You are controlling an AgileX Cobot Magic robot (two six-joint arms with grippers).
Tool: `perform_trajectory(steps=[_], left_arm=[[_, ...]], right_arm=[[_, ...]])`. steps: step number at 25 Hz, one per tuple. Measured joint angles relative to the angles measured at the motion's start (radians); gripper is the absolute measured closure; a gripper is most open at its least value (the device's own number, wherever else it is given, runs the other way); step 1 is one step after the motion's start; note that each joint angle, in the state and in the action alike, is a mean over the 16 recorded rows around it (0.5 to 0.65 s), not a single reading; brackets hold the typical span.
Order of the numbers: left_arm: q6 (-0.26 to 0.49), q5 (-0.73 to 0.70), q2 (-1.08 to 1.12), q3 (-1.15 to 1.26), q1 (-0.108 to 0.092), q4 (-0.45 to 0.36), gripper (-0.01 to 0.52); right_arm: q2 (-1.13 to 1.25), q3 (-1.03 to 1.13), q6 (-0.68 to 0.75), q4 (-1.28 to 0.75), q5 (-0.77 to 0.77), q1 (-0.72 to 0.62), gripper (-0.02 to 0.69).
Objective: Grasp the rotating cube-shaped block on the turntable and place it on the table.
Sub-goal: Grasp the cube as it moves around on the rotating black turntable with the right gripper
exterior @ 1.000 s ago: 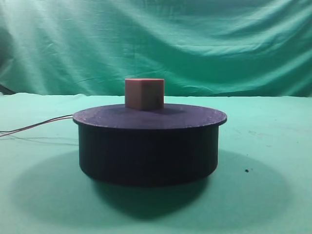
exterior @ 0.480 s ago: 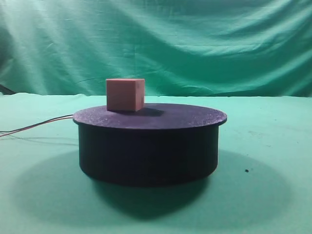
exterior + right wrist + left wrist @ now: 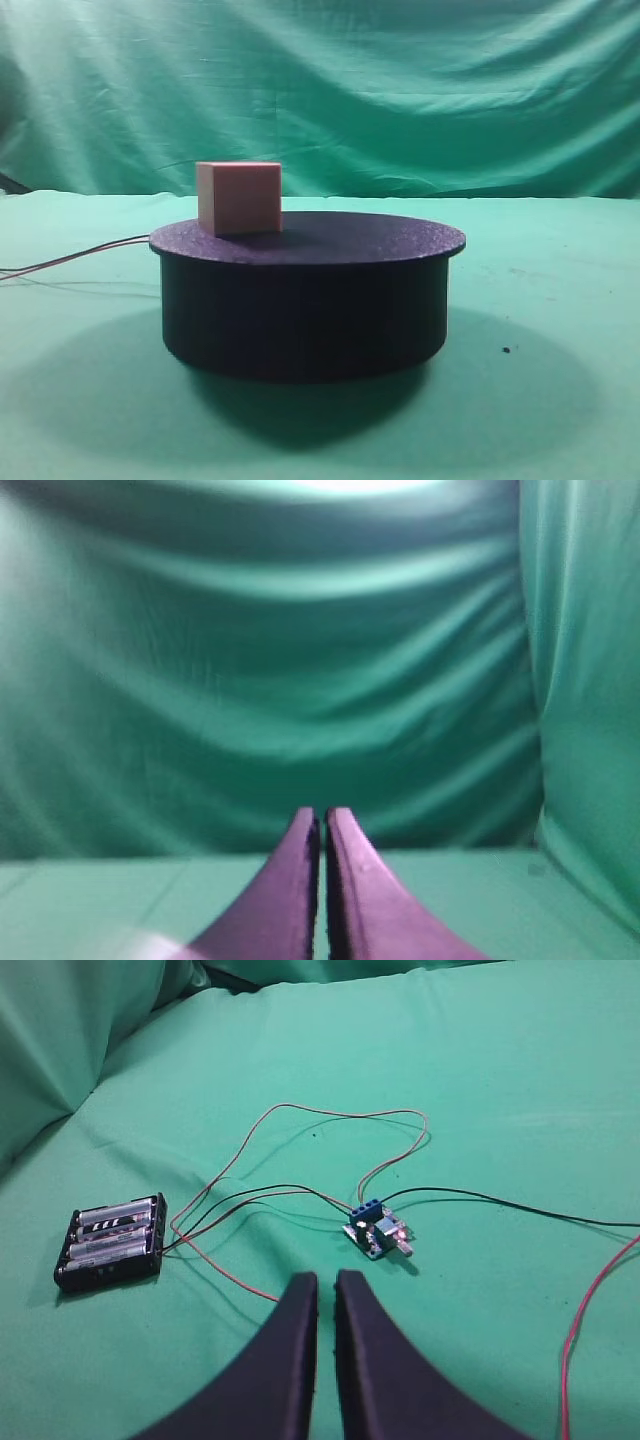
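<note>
**Block rides the disc's left rim, both pincers closed and away**

The cube-shaped block sits on the turntable, towards the left edge of the flat top in the exterior view, one flat side face turned roughly towards the camera. The turntable stands on the table, with thin wires trailing off to the left.

Neither arm appears in the exterior view. The left pincer hangs over bare green cloth with its jaws nearly touching, holding nothing; below it lie a battery holder and a small blue circuit board joined by wires. The right pincer is likewise pressed closed and empty, pointing at the draped backdrop; that view is blurred, so how high it sits is hard to say.

The block looks rigid and light, probably wood or foam, with matte faces that should not slip and sharp edges that leave no give. It looks sturdy enough for a firm squeeze. The sensible hold is across two opposite flat side faces, coming from above, jaws first spread wider than the cube. Since the block turns, a grip landing on its corners would likely twist or flick it off the rim.
</note>
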Motion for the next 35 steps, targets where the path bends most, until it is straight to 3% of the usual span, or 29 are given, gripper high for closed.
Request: perform_trajectory(steps=[7,14,20,26,31,35], left_arm=[[0.0,0.0,0.0,0.0,0.0,0.0,0.514],[0.0,0.0,0.0,0.0,0.0,0.0,0.514],[0.0,0.0,0.0,0.0,0.0,0.0,0.514],[0.0,0.0,0.0,0.0,0.0,0.0,0.514],[0.0,0.0,0.0,0.0,0.0,0.0,0.514],[0.0,0.0,0.0,0.0,0.0,0.0,0.514]], right_arm=[[0.274,-0.144,0.006,0.054,0.274,0.0,0.665],[0.526,-0.219,-0.036,0.142,0.372,0.043,0.665],[0.725,-0.319,-0.071,0.178,0.433,0.181,0.665],[0.951,-0.484,-0.017,0.124,0.498,0.383,0.658],[1.105,-0.614,0.039,0.074,0.544,0.523,0.577],[1.201,-0.699,0.076,0.051,0.578,0.593,0.432]])
